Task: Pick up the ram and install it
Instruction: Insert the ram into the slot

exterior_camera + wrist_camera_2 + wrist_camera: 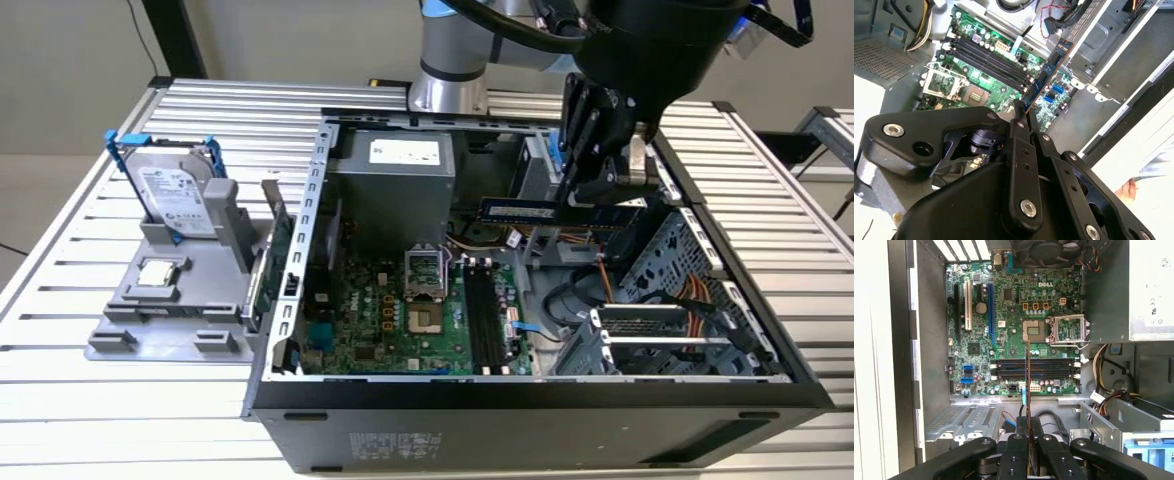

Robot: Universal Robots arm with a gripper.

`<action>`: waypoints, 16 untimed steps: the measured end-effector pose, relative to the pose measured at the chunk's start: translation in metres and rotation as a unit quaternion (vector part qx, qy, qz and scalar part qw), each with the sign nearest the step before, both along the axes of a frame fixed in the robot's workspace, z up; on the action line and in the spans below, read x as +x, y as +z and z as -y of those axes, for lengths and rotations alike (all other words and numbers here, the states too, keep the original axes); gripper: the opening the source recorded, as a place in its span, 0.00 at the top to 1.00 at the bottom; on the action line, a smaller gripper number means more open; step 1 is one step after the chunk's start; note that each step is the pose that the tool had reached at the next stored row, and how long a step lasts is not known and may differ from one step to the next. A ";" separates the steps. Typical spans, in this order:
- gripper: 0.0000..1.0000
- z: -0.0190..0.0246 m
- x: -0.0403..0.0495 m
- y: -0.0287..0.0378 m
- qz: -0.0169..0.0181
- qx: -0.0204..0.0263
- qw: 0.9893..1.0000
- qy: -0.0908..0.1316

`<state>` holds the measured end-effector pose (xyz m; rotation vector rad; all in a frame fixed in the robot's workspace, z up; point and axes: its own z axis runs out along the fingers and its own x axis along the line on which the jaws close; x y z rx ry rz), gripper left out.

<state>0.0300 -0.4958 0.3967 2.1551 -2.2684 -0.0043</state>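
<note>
While the ram (pixel 527 210) hangs in the air above the open computer case (pixel 534 425), the end effector (pixel 590 203) is closed near the middle of it, so the thin, flat, bluish-dark stick reaches out sideways over the green motherboard (pixel 1009 335). In the first wrist view it appears edge-on, crossing the long black memory slots (pixel 1054 361) instead of lying along them. I judge that a stick pinched only near its middle could tilt, miss a narrow slot, or scrape small parts and the loose cables (pixel 1100 362) beside the grey metal drive cage (pixel 969 422).
</note>
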 end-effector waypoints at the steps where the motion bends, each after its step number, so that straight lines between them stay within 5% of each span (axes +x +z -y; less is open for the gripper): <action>1: 1.00 0.0000 0.0000 0.0000 0.000 0.000 1.000 -0.003; 8: 1.00 0.0000 0.0000 -0.0003 0.000 0.000 0.999 -0.032; 16: 1.00 0.0000 0.0000 -0.0005 0.000 0.000 0.998 -0.070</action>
